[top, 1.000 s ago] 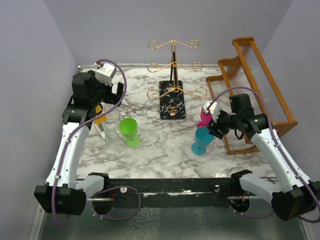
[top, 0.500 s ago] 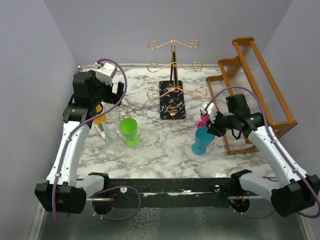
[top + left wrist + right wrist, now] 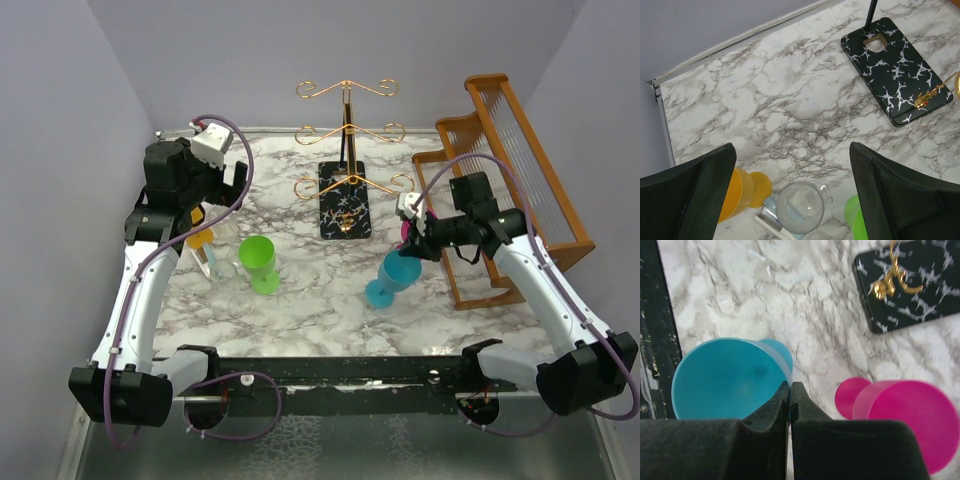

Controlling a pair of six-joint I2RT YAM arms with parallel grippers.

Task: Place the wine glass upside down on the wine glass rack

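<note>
In the top view, the left gripper (image 3: 791,150) hangs over the left part of the marble table (image 3: 310,300). Its wrist view shows the fingers (image 3: 695,190) spread wide with nothing between them. Below them, at the bottom of the wrist view, stand an orange glass (image 3: 742,187), a clear glass (image 3: 802,205) and the edge of a green glass (image 3: 855,220). In the top view the green glass stands upright, left of centre.

The wine glass rack (image 3: 345,150) stands at the upper centre of the top view. Its gold scroll arms are bare and its black speckled base (image 3: 344,200) rests on the marble.

Right of centre, the blue wine glass (image 3: 388,280) is tilted, with its bowl raised toward the right gripper (image 3: 414,249) and its foot low near the marble. Whether the foot touches the table is unclear. The right wrist view shows the jaws pinched on the blue bowl's rim, one finger inside and one outside. A pink glass (image 3: 910,415) stands just beside it at the lower right of that view, and a corner of the rack base shows at the upper right.

A brown wooden slatted rack (image 3: 510,160) fills the right edge of the top view.
</note>
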